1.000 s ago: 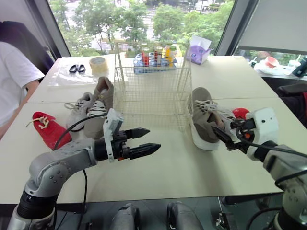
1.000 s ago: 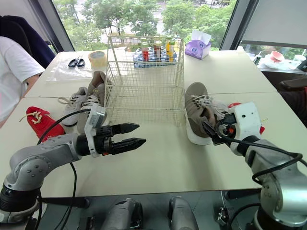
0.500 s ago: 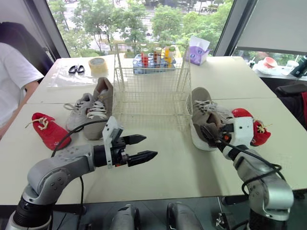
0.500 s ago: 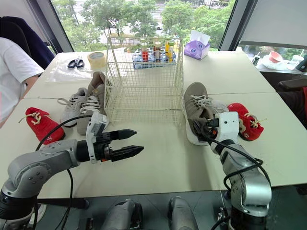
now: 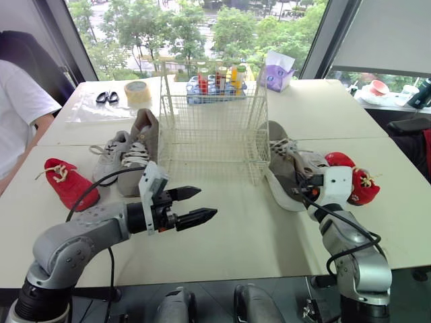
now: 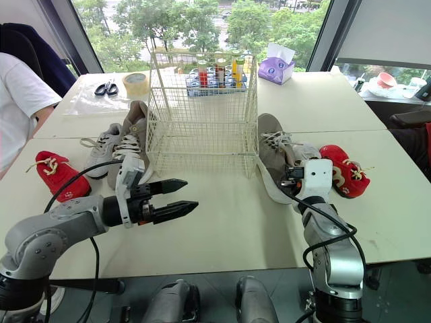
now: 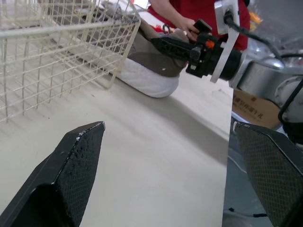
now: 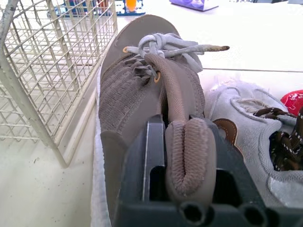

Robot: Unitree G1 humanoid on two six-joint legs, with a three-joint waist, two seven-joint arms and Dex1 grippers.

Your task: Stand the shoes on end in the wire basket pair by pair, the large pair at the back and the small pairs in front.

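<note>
My right gripper (image 5: 301, 186) is shut on the heel collar of a large taupe shoe (image 5: 281, 161), which lies just right of the wire basket (image 5: 212, 121) with its white sole down on the table. In the right wrist view the padded collar (image 8: 187, 151) is clamped between the fingers. The other taupe shoe (image 5: 145, 132) and a small grey sneaker (image 5: 111, 153) lie left of the basket. A second grey sneaker (image 5: 315, 160) and a red shoe (image 5: 358, 182) lie at the right, another red shoe (image 5: 67, 182) at the far left. My left gripper (image 5: 204, 202) hovers open over the front of the table, holding nothing.
Behind the basket stand a blue tray of bottles (image 5: 215, 82) and a purple tissue box (image 5: 279, 70). Scissors (image 5: 108, 96) and a tape roll (image 5: 138, 89) lie at the back left. A person in a white shirt (image 5: 20, 108) sits at the left edge.
My right gripper has shut on the taupe shoe's heel collar, and the shoe still stands on its sole. My left arm has drifted slightly back and stays open.
</note>
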